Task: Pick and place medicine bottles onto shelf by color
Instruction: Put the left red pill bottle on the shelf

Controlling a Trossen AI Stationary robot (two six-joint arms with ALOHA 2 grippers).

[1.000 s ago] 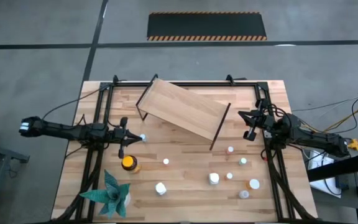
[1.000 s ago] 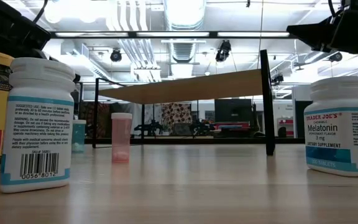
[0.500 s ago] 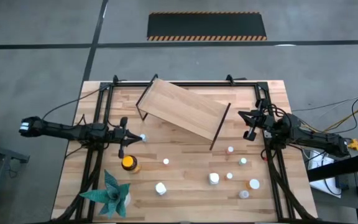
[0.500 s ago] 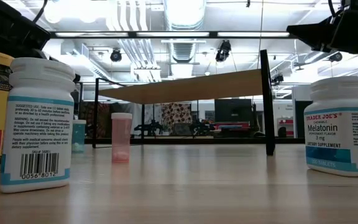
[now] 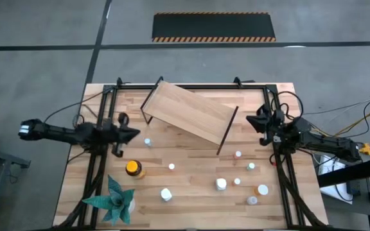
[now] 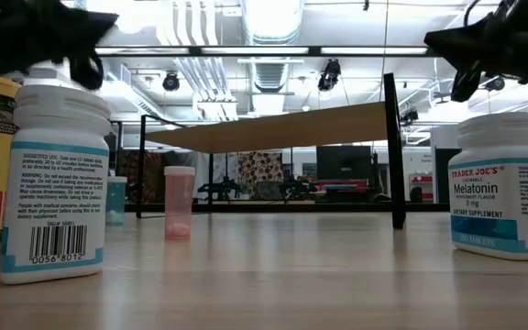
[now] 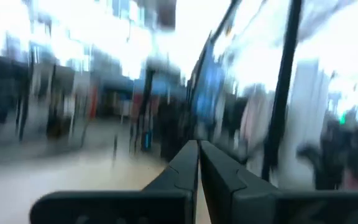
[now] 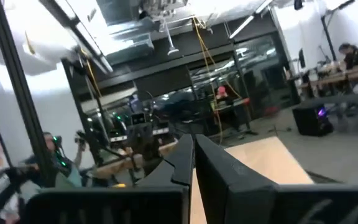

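Note:
The shelf [image 5: 188, 115], a light wooden board on black legs, stands slanted at the table's far middle. My left gripper [image 5: 133, 133] is shut and empty, above the table to the left of a teal-capped bottle [image 5: 148, 142]. My right gripper [image 5: 252, 120] is shut and empty, near the shelf's right end. Standing on the table are an amber bottle with a yellow cap [image 5: 133, 168], white bottles [image 5: 171, 167] [image 5: 166, 194] [image 5: 221, 184], pink-capped ones [image 5: 238, 154] [image 5: 237, 181], a teal-capped one [image 5: 251, 166] and an orange-capped one [image 5: 262, 189].
A green spiky paper plant [image 5: 114, 199] stands at the near left corner. Black frame rails [image 5: 101, 115] [image 5: 278, 160] run along both sides of the table. In the low view a white bottle [image 6: 53, 183] and a Melatonin bottle [image 6: 502, 183] stand close to the camera.
My left gripper has drawn back from the teal-capped bottle toward the table's left and far edges, has risen and has turned about its wrist. My right gripper has stayed at nearly the same place but has also turned. The bottles and the shelf have stayed put.

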